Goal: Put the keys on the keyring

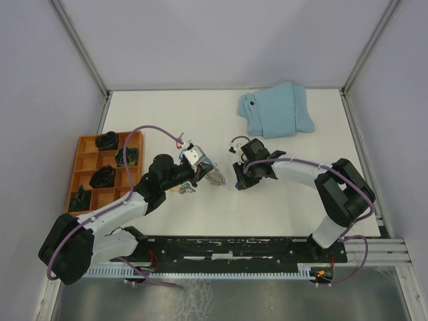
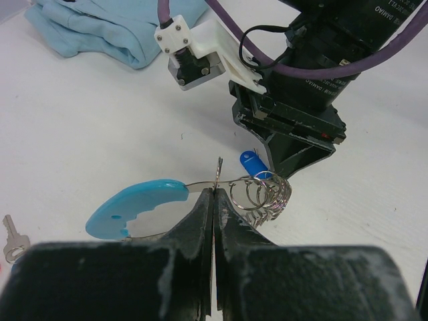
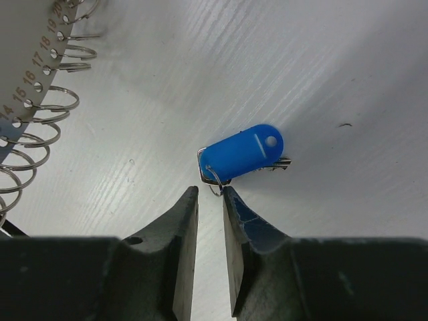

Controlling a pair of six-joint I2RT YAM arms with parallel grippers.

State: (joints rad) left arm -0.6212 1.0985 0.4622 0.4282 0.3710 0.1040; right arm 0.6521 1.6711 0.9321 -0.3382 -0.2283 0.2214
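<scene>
My left gripper (image 2: 214, 195) is shut on the thin wire of the keyring (image 2: 137, 207), just right of its bright blue plastic section. Several small silver rings (image 2: 266, 195) hang bunched on that wire. From above, the left gripper (image 1: 200, 172) holds the keyring (image 1: 215, 176) just above the table's middle. A key with a blue tag (image 3: 244, 152) lies flat on the table just ahead of my right gripper (image 3: 210, 190). Its jaws stand narrowly open, and the key's little ring touches the right fingertip (image 3: 227, 194). Another key (image 2: 12, 237) lies loose at the left.
An orange compartment tray (image 1: 87, 167) with dark items stands at the left. A folded light-blue cloth (image 1: 275, 109) lies at the back right. A few loose keys (image 1: 182, 190) lie under the left wrist. The right gripper (image 1: 239, 180) faces the left one closely.
</scene>
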